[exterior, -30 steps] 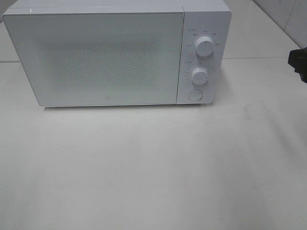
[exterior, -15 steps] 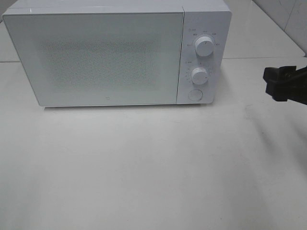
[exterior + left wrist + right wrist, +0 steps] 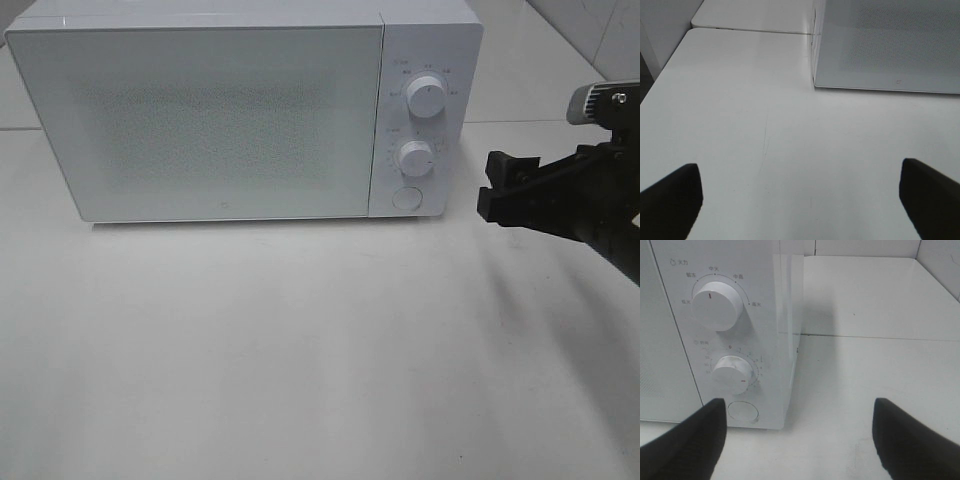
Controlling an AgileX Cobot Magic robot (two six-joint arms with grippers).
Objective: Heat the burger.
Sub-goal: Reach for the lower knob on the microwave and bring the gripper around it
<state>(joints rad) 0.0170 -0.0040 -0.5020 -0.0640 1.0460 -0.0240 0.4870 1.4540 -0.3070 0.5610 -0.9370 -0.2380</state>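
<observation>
The burger is out of view. The white microwave stands at the back of the table with its door shut; it also shows in the left wrist view. Its control panel carries an upper knob, a lower knob and a round button; all three show in the right wrist view, upper knob, lower knob, button. My right gripper is open and empty, just right of the panel, apart from it. My left gripper is open and empty over the bare table, left of the microwave.
The white table stretches in front of the microwave. A seam between two tabletops runs behind the microwave's left side. A tiled wall rises at the back right.
My right gripper has come in from the right edge, moving left towards the microwave's control panel. The microwave has not moved.
</observation>
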